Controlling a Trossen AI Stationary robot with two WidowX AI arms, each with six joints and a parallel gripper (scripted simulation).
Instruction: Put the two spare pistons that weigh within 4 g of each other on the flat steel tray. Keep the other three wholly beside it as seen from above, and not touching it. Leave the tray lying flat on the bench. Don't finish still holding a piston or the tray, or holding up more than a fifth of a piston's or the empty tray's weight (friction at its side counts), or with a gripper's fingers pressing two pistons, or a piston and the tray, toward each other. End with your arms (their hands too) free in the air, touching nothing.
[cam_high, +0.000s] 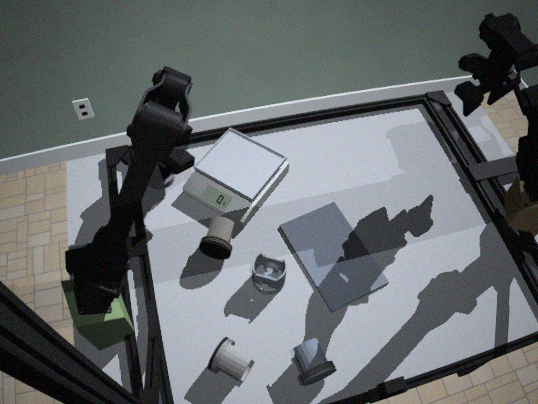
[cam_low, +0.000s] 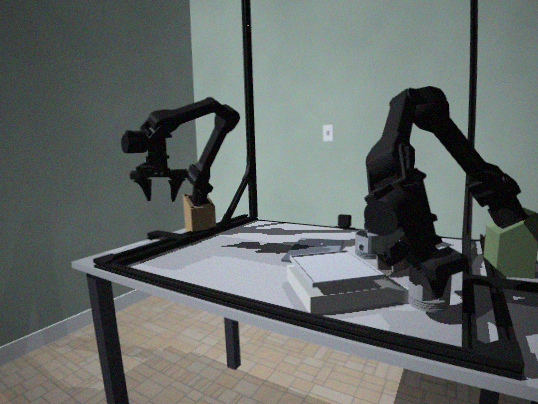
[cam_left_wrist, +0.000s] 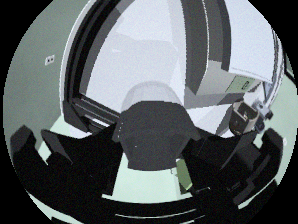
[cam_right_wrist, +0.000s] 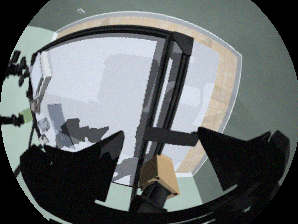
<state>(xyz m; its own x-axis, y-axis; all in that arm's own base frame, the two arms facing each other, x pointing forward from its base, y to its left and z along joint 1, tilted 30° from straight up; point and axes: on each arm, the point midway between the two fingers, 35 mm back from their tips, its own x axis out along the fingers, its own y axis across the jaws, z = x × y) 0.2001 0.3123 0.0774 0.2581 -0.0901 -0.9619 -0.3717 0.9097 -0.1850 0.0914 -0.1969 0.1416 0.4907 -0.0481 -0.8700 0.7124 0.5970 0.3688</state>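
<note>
My left claw (cam_high: 175, 161) (cam_low: 434, 281) (cam_left_wrist: 152, 121) has closed on a piston (cam_high: 169, 181) (cam_low: 425, 296) (cam_left_wrist: 152, 92) beside the scale (cam_high: 242, 162) (cam_low: 335, 267) (cam_left_wrist: 252, 35) (cam_right_wrist: 46, 75).
Its fingers stand partly open around the piston; my right claw (cam_high: 480, 106) (cam_low: 160, 196) (cam_right_wrist: 161, 133) hangs wide open, holding nothing. The tray (cam_high: 315, 245) (cam_low: 327, 245) (cam_right_wrist: 56, 114) lies flat on the surface (cam_high: 350, 150) (cam_low: 200, 265) (cam_left_wrist: 145, 50) (cam_right_wrist: 80, 75) with no piston on it. One other piston (cam_high: 224, 230) (cam_left_wrist: 243, 120) stands near the scale's display, which shows 0, and three more are around the tray's near side, all off it.
</note>
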